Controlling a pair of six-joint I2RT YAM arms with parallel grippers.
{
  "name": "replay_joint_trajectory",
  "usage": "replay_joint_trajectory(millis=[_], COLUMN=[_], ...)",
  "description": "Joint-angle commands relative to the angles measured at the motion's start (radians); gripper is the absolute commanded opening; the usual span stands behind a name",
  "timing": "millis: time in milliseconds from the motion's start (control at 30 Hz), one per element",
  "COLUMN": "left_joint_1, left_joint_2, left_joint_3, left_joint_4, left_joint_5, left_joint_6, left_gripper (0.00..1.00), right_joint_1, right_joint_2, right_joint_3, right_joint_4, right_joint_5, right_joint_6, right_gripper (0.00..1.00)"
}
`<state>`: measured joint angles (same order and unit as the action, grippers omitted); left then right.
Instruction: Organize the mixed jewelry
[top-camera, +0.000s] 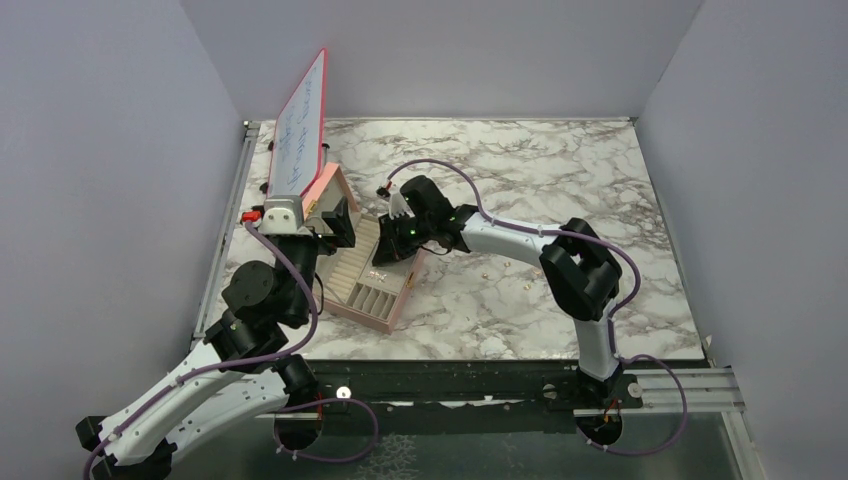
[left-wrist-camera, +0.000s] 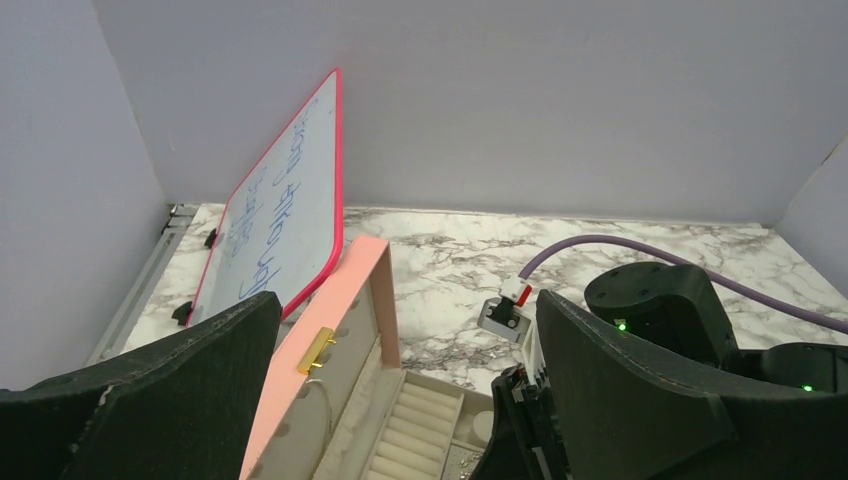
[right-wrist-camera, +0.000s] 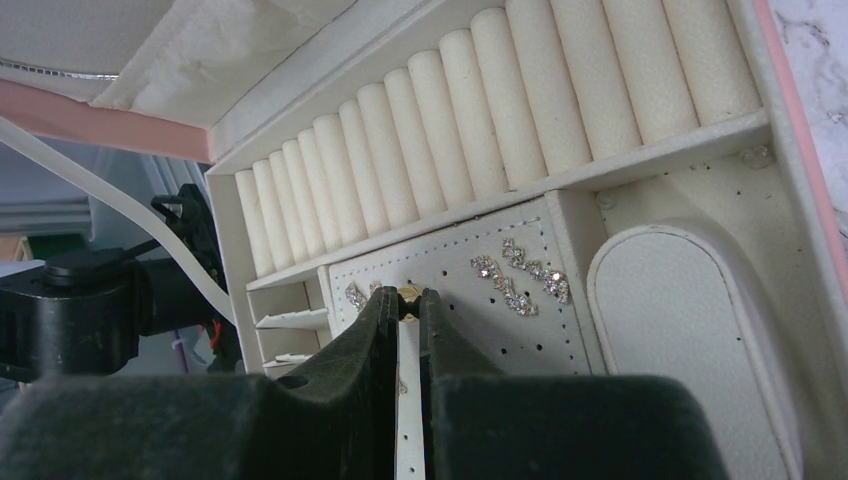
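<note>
Currently the right gripper is nearly shut, pinching a tiny gold piece at its fingertips just over the perforated panel of the pink box. The left gripper is spread wide and holds nothing, beside the raised lid.

Risks, judged:
- The box looks light and the marble-pattern table glossy, so a downward push could make the box skid.
- The ring rolls leave deep grooves, and a dropped piece could vanish into one.
- The silvery pieces seated on the panel sit close by, so a sideways nudge could unseat them.
- The panel holes are very fine and the gold piece is small and smooth, so a miss or a slip is likely.

Materials: the box lining is cream and grained. The rolls are padded cylinders and the panel is flat. The silvery pieces are faceted. A few loose pieces lie on the table, well apart from the box.
</note>
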<state>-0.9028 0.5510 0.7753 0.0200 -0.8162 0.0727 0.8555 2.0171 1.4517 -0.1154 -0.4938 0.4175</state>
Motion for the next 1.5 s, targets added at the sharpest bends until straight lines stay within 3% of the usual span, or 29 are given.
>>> replay_joint_trajectory(millis=[0, 933, 1467], left_joint_1=[0.001, 0.001, 0.001], left_joint_2=[0.002, 0.014, -0.010], left_joint_3=[-0.010, -0.006, -0.016], left_joint_4=[0.018, 0.023, 0.031], left_joint_5=[0.009, 0.022, 0.026], left_joint_6=[0.016, 0.035, 0.021], left_gripper=[0.99, 0.99, 0.99], right_joint_1=[0.008, 0.069, 0.073], right_joint_2=[0.009, 0.035, -0.021], right_joint_3=[0.014, 0.053, -0.019], right_joint_4=[-0.027, -0.140, -0.072], right_joint_5=[0.018, 0.259, 0.142], right_joint_6=[-0.033, -0.209, -0.256], right_gripper=[0.06, 0.12, 0.22])
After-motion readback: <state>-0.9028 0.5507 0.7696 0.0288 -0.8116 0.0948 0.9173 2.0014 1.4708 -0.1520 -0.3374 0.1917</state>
